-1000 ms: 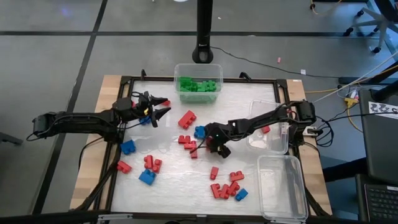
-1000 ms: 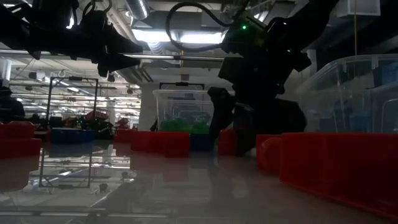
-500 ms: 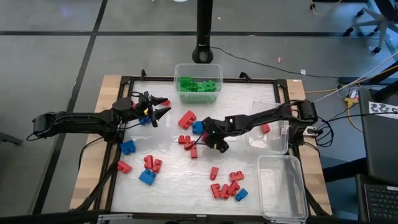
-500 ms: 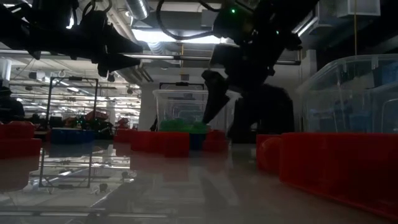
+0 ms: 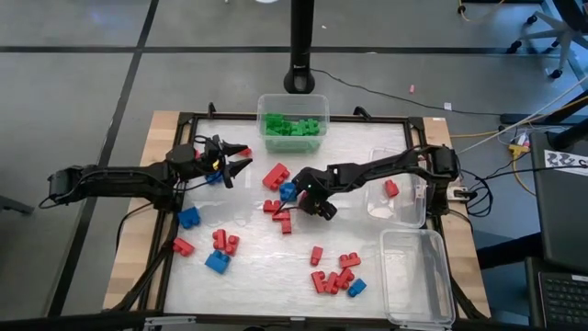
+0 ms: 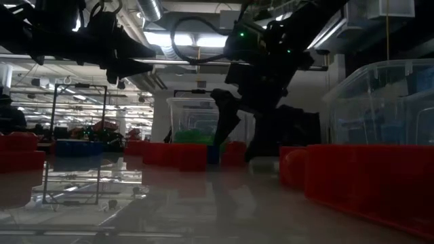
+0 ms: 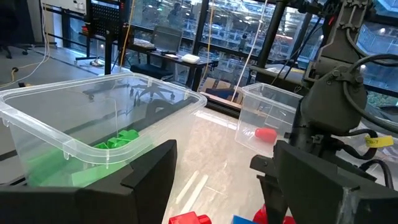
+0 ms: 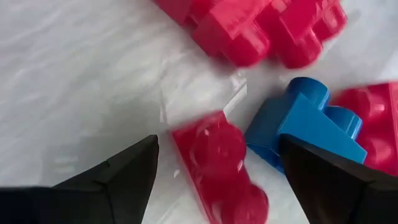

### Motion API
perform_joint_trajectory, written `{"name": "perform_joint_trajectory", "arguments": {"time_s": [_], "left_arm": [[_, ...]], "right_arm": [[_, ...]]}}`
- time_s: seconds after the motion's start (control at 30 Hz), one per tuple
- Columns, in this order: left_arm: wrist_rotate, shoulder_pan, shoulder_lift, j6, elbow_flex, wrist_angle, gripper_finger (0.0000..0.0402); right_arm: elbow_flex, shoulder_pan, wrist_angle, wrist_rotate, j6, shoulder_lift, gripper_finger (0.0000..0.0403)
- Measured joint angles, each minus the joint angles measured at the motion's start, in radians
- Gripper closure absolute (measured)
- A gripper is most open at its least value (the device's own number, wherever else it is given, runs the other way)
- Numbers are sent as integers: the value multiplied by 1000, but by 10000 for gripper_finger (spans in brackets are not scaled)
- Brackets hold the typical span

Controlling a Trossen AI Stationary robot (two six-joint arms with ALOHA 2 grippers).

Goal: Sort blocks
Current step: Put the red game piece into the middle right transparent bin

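Your right gripper (image 5: 292, 204) hovers open-fingered at centre frame over a red block (image 8: 219, 163) and a blue block (image 8: 311, 128), nothing gripped. Your left gripper (image 5: 241, 157), fingers also spread and empty, waits at upper left.

Sorting looks partly done: green bricks fill the tub (image 5: 292, 99) at top centre, and one red piece (image 5: 391, 188) sits in the clear tub (image 5: 410, 216) at right. The lower-right tub (image 5: 418, 242) appears empty, though glare makes that uncertain. Red and blue blocks (image 5: 220, 250) lie scattered across the worktop (image 5: 257, 276).

You have open room at lower centre; the tubs crowd the right edge.
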Motion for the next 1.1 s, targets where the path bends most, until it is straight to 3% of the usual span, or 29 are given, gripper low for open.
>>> {"name": "perform_joint_trajectory", "arguments": {"time_s": [0.2,0.47,0.67,0.97,1.1], "left_arm": [[0,0,0,3,0,0,150],[0,0,0,0,0,1,150],[0,0,0,-2,0,2,150],[0,0,0,-3,0,2,150],[0,0,0,-4,0,2,150]], "right_arm": [[-2,-15,6,-16,2,2,82],[-5,-52,-37,-61,74,8,146],[-7,-45,-32,-32,35,7,175],[-7,-45,-29,-11,10,7,183],[-7,-45,-34,-11,10,7,217]]}}
